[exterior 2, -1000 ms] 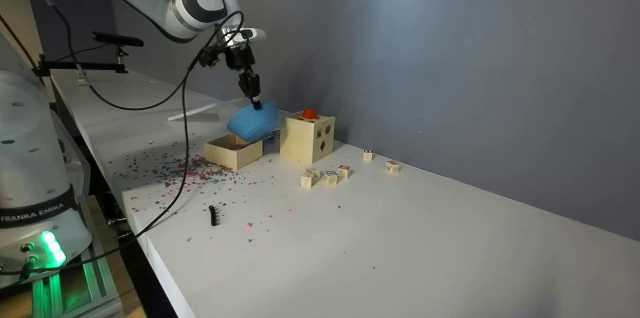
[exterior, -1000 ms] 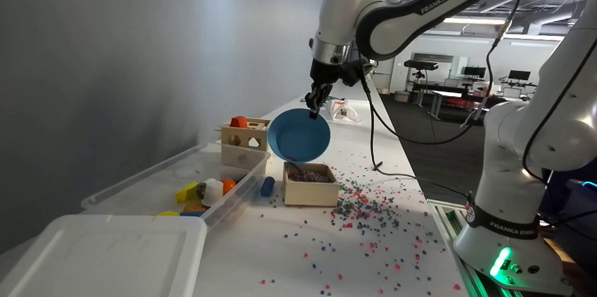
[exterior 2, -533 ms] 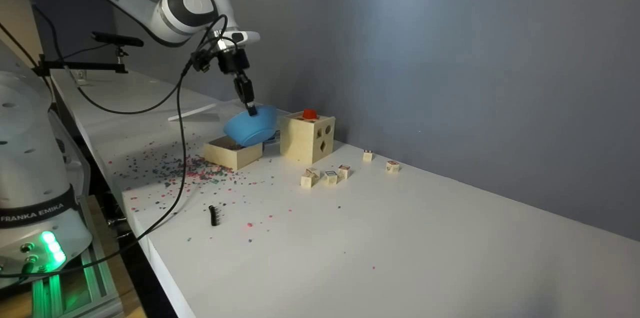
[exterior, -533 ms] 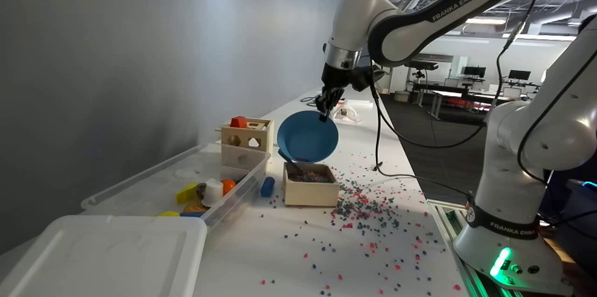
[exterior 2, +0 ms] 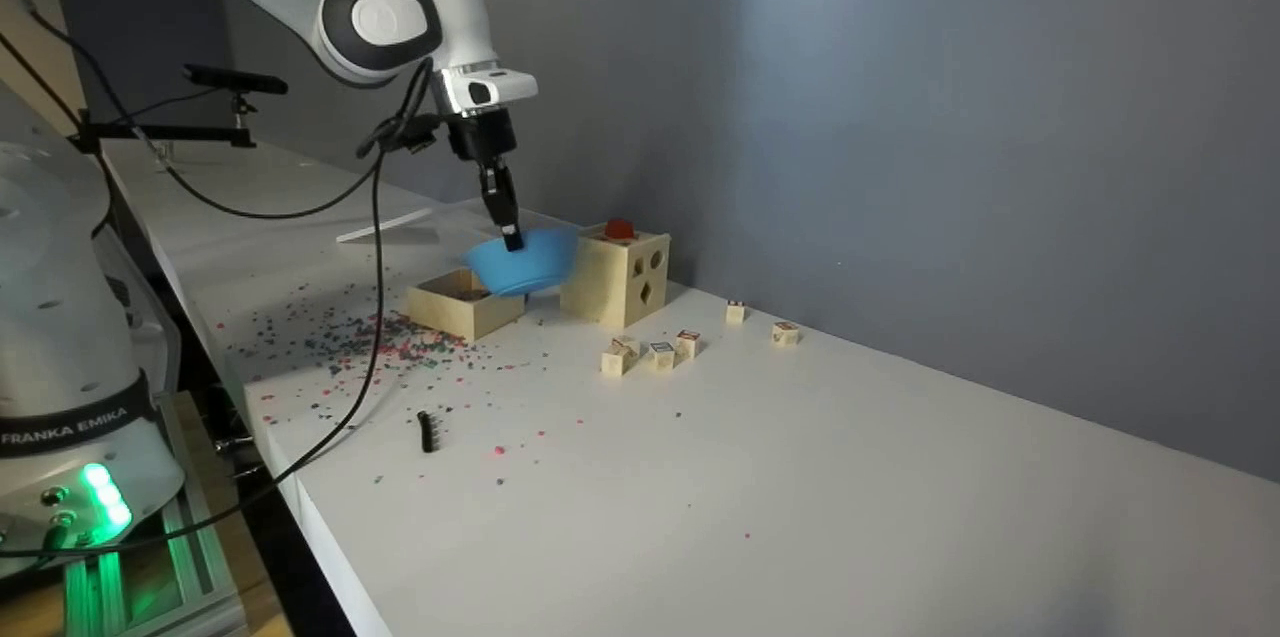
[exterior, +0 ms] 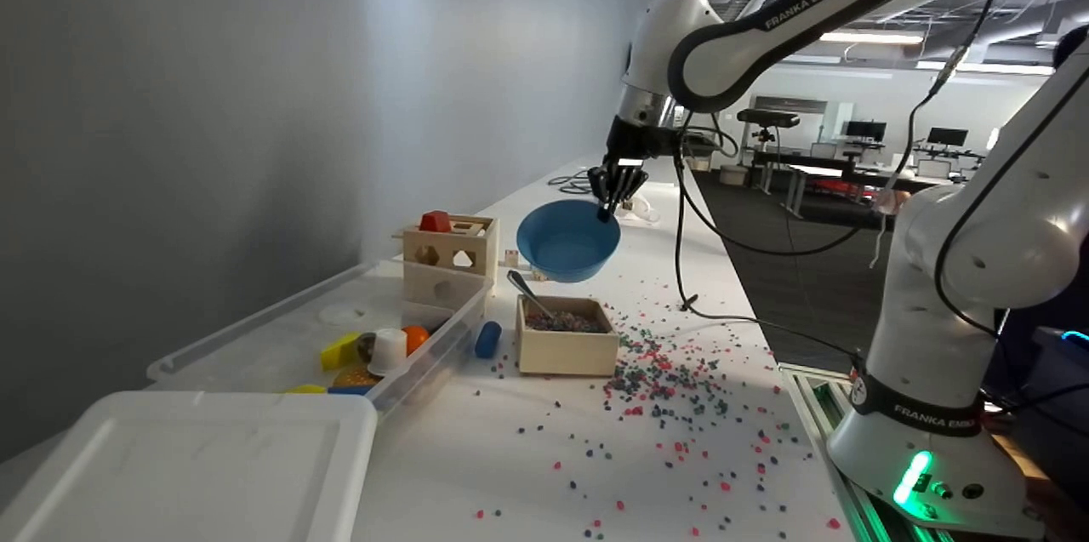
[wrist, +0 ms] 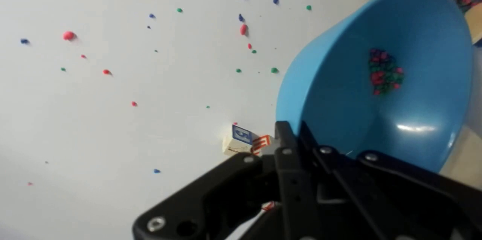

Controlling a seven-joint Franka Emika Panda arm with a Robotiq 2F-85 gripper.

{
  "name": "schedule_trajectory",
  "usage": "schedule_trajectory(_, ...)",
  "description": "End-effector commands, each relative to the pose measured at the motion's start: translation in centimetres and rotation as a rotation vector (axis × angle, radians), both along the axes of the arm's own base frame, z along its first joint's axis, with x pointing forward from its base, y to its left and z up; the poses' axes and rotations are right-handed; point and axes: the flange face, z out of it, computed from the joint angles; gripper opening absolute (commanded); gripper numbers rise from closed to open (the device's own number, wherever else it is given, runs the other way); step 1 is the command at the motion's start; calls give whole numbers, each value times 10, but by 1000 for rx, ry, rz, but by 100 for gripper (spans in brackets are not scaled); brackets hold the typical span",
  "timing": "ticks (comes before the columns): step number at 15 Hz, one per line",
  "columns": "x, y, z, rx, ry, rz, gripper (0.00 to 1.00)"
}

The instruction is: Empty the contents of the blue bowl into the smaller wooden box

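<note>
Coloured beads [exterior: 636,411] litter a white worktop [exterior 2: 800,477] from a low wooden box [exterior 2: 455,310] toward the robot-side edge; a taller box [exterior 2: 595,287], clear bin [exterior: 438,355] and toy blocks [exterior 2: 662,357] sit nearer the wall-side edge, a blue cylinder [exterior: 488,340] beside the bin.

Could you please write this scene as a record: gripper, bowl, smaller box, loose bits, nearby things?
gripper: shut on the rim of the blue bowl
blue bowl: held up, tilted, small patch of bits inside
smaller wooden box: holds many bits and a utensil
loose bits: scattered over the white table, densest beside this box
nearby things: shape-sorter box, red block on top
</note>
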Motion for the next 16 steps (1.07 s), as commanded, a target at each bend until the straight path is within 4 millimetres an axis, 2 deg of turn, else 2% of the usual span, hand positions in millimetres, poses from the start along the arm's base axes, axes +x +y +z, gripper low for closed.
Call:
schedule_trajectory(1, -38, -40, -11, 121, -62, -156, 1)
schedule_trajectory(6, -79, -81, -42, 294, -110, -379, 1)
schedule_trajectory(7, -78, -81, -46, 296, -108, -361, 1)
schedule_trajectory(8, -68, -82, -44, 258, -62, -351, 5)
schedule_trajectory(10, -73, -84, -49, 278, -67, -361, 5)
schedule_trajectory(11, -73, -84, -50, 280, -66, -361, 1)
schedule_trajectory(16, -64, -90, -68, 292, -10, -399, 1)
